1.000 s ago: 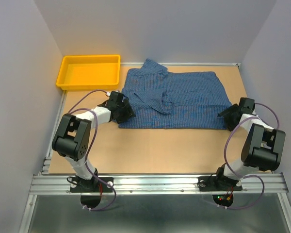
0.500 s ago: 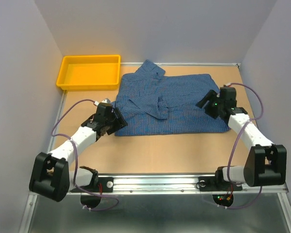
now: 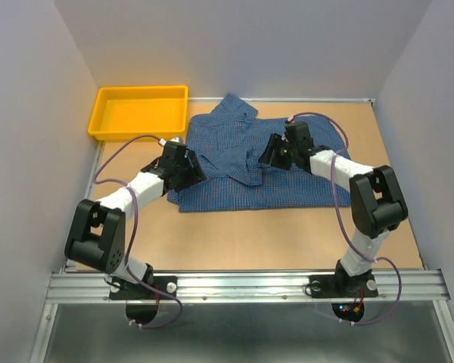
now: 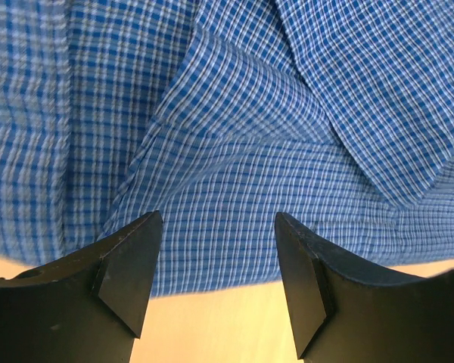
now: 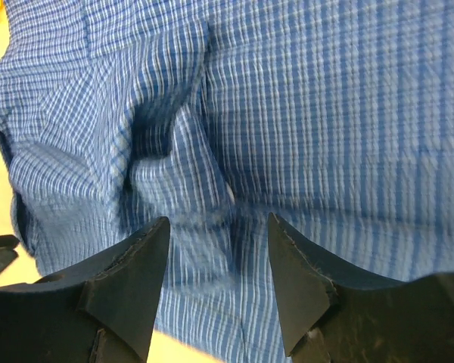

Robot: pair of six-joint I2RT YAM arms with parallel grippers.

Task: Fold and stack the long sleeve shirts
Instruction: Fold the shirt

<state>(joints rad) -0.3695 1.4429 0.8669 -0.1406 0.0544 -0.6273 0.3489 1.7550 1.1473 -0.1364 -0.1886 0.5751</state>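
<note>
Folding looks barely begun: neither gripper holds cloth. Nearest, at the near-left hem of the shirt [image 3: 250, 189], the left gripper [image 4: 216, 227] hovers with its fingers spread. Farther in, the right gripper [image 5: 216, 227] stands parted over a bunched sleeve fold. Each likely needs to drop and pinch its cloth next. The blue checked shirt lies spread mid-table, rumpled, its collar far, near the yellow tray [image 3: 140, 113] at far left.

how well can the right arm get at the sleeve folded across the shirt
Probably yes: the right gripper hangs open just above the sleeve on the shirt, with nothing between.
</note>
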